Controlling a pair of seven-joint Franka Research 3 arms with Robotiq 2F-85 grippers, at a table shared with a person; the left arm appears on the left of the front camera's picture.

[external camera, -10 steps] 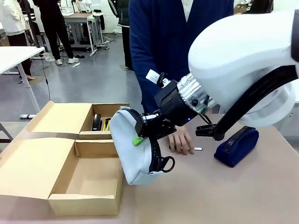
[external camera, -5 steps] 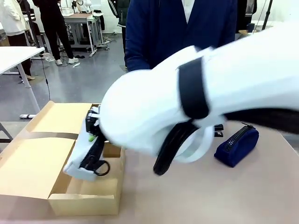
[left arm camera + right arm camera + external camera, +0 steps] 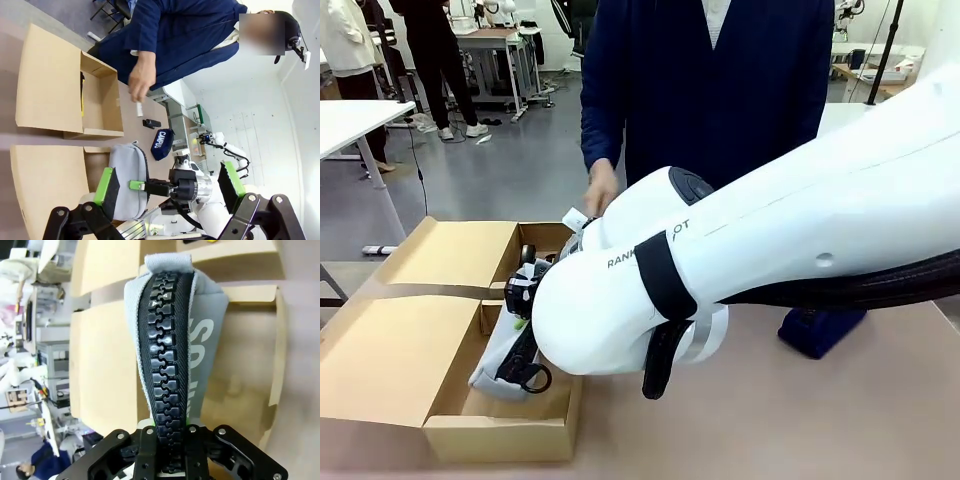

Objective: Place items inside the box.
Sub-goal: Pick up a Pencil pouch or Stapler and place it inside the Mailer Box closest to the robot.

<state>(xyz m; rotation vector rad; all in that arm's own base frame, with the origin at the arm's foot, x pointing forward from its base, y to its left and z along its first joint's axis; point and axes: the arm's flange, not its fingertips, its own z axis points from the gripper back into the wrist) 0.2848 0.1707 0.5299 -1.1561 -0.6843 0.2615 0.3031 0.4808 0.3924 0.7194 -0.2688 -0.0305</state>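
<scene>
My right gripper (image 3: 523,308) is shut on the grey zip pencil case (image 3: 498,360) and holds it tilted, with its lower end inside the near compartment of the cardboard box (image 3: 390,370). In the right wrist view the case's black zipper (image 3: 167,350) runs up from between the jaws of that gripper (image 3: 170,442), over the box (image 3: 100,360). The far compartment holds a black stapler (image 3: 527,262) and a yellow-black utility knife (image 3: 82,104). The navy blue pouch (image 3: 820,332) lies on the table to the right, half behind my arm. My left gripper (image 3: 168,181) hangs open high above the table.
The person stands at the far side, one hand (image 3: 601,188) raised over the box's far corner and holding a small white thing (image 3: 140,109). A small black item (image 3: 151,123) lies on the table near the pouch (image 3: 162,144). The box's flaps (image 3: 450,252) lie open to the left.
My right arm has swung left with the grey case, from above the table into the box's near compartment. The person's hand has lifted off the table.
</scene>
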